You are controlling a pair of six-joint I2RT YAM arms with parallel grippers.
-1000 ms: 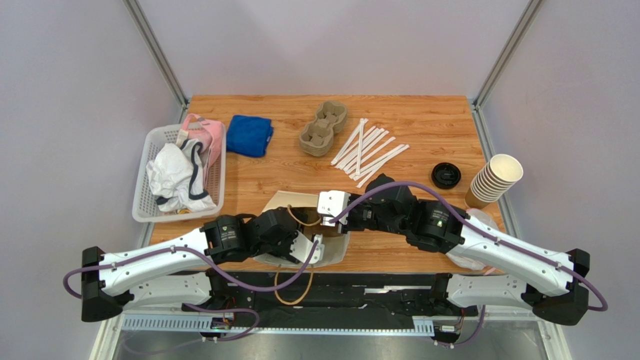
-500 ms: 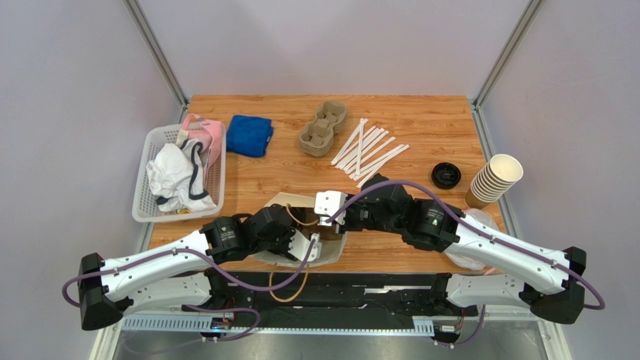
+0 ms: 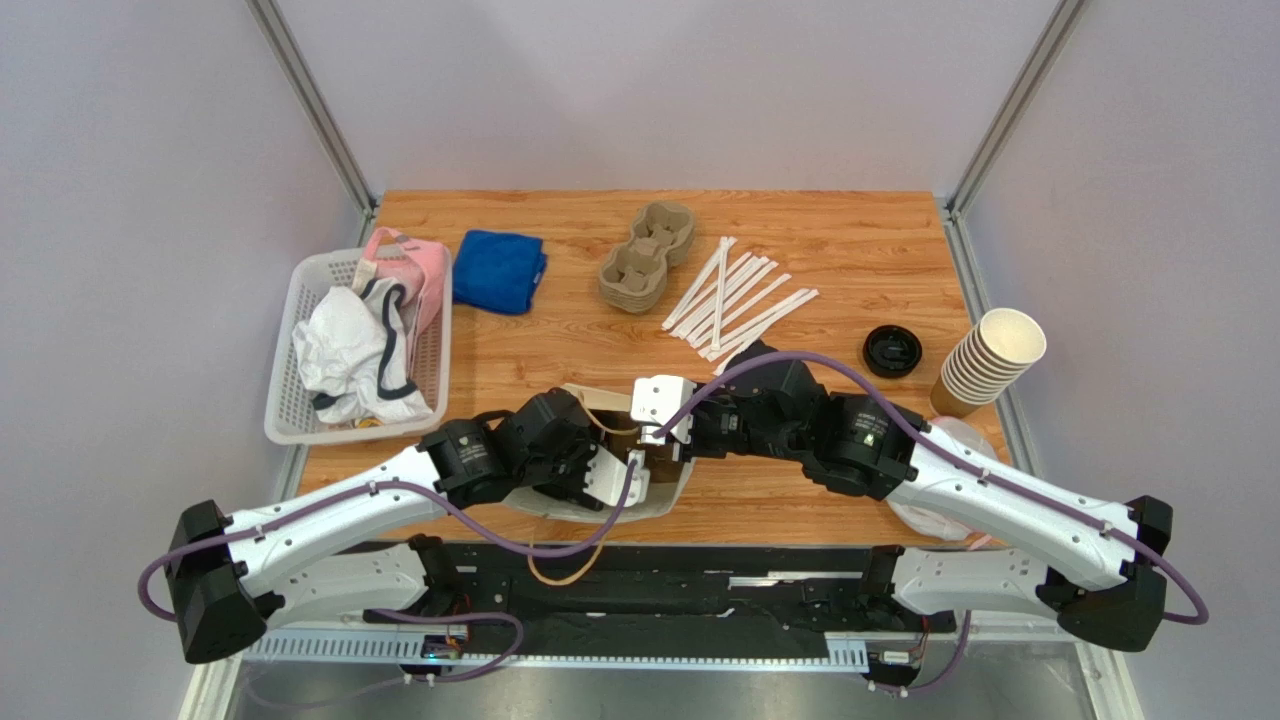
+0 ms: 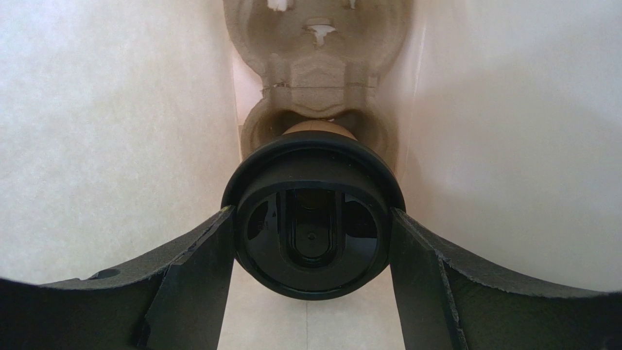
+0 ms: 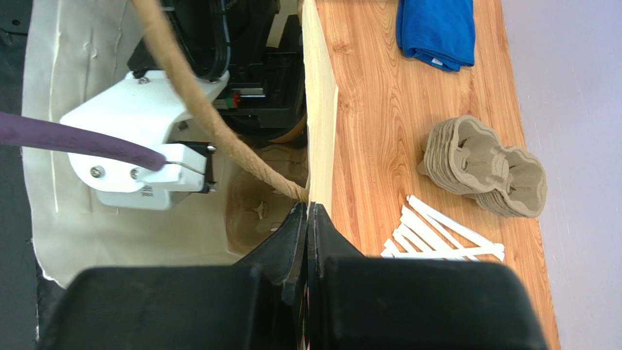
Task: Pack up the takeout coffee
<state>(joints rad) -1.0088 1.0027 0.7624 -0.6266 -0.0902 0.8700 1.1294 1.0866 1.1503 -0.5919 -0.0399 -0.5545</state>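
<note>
The left hand (image 4: 312, 244) had pushed deeper into the bag (image 5: 321, 124), gripping the coffee (image 4: 312, 157) by its lid above a cardboard tray (image 4: 321, 73); the right hand (image 5: 306, 219) pinched the bag's rim.

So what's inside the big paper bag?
Inside the cream paper bag, the left gripper holds a small tan paper cup with a round black plastic lid above a brown cardboard cup carrier on the bottom. The lid covers most of the cup and the carrier pocket beneath.
</note>
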